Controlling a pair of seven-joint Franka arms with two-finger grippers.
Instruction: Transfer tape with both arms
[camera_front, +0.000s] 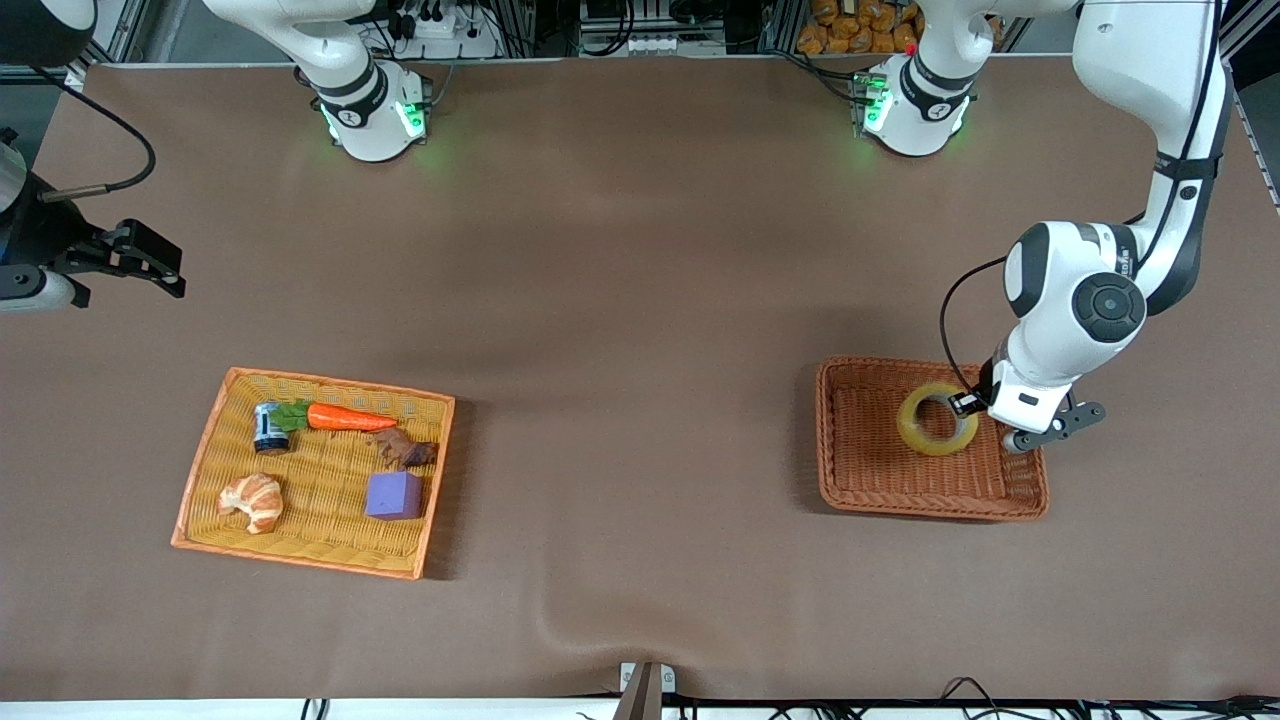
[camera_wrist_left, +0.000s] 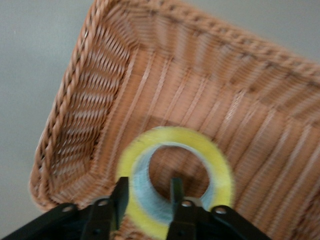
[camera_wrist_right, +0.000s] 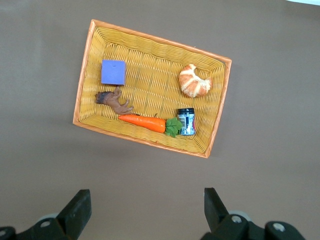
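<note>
The tape (camera_front: 937, 418), a yellowish ring with a grey-white core, is in the brown wicker basket (camera_front: 830, 440) toward the left arm's end of the table. My left gripper (camera_front: 972, 405) is opening above it. In the left wrist view my left gripper (camera_wrist_left: 147, 187) hangs above the tape, one finger by the ring's outer edge and one over the hole, over the basket's floor (camera_wrist_left: 70, 125). My right gripper (camera_front: 165, 268) waits open and empty over bare table at the right arm's end; it also shows in the right wrist view (camera_wrist_right: 147, 200).
A yellow basket (camera_front: 200, 470) toward the right arm's end holds a carrot (camera_front: 345, 417), a small can (camera_front: 269, 427), a croissant (camera_front: 254, 500), a purple cube (camera_front: 393, 495) and a brown figure (camera_front: 405, 449). The right wrist view shows that basket (camera_wrist_right: 82, 75) too.
</note>
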